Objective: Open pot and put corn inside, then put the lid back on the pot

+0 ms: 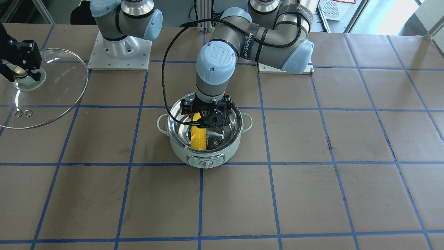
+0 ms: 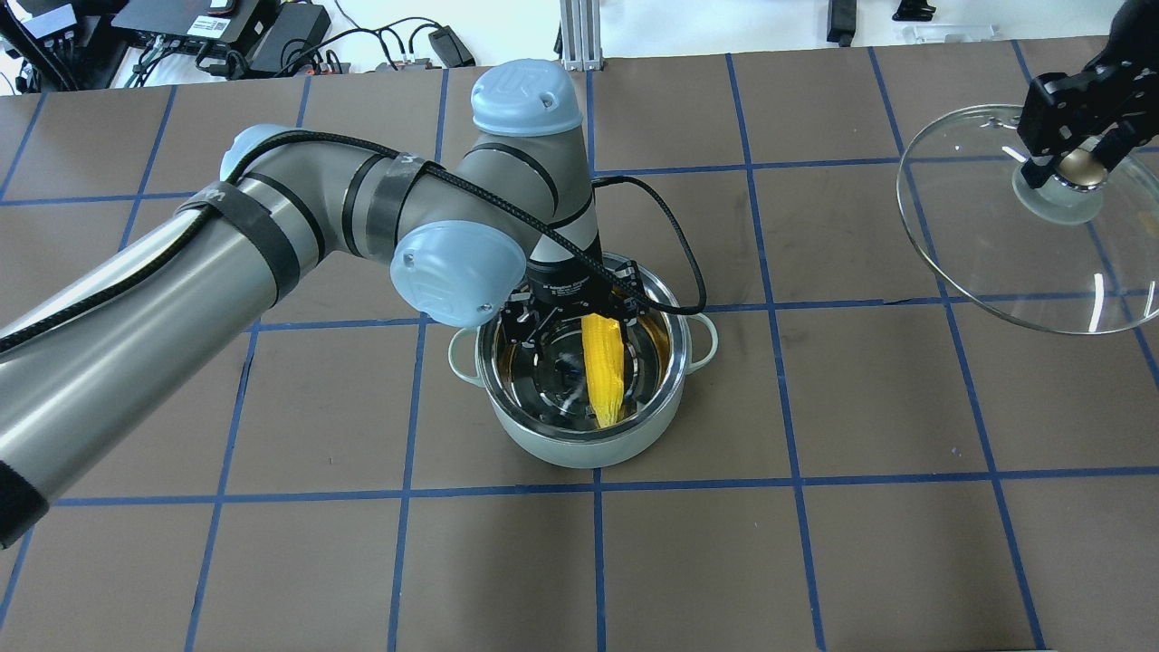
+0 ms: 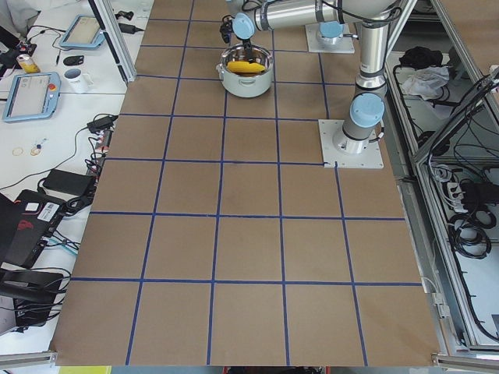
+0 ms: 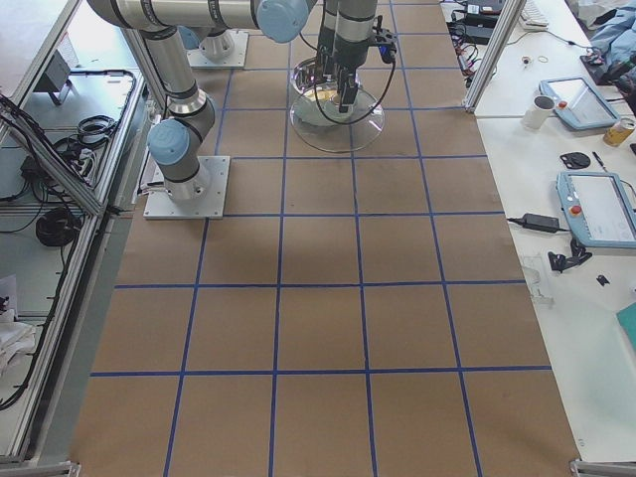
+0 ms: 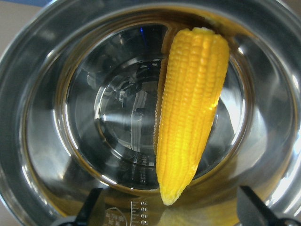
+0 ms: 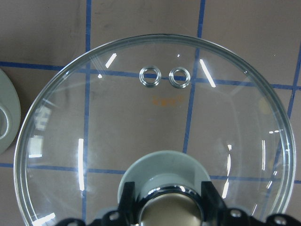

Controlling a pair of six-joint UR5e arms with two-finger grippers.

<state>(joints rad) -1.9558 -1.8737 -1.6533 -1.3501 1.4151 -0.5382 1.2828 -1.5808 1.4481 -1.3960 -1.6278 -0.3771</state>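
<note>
The mint-green pot [image 1: 204, 152] stands open at the table's middle; it also shows in the overhead view [image 2: 579, 448]. The yellow corn [image 2: 605, 371] lies inside it, leaning on the steel wall, tip toward the wrist camera [image 5: 193, 108]. My left gripper [image 2: 575, 317] hangs just over the pot's rim, open, its fingertips [image 5: 89, 209] wide apart and clear of the corn. My right gripper [image 2: 1073, 163] is shut on the beige knob [image 6: 169, 216] of the glass lid [image 2: 978, 226] and holds it about level above the table, well to the side of the pot.
Both arm bases [image 1: 119, 55] stand at the robot's edge of the brown table with its blue tape grid. The pot's edge shows at the left of the right wrist view [image 6: 7, 117]. Side benches hold tablets and cables [image 3: 31, 93].
</note>
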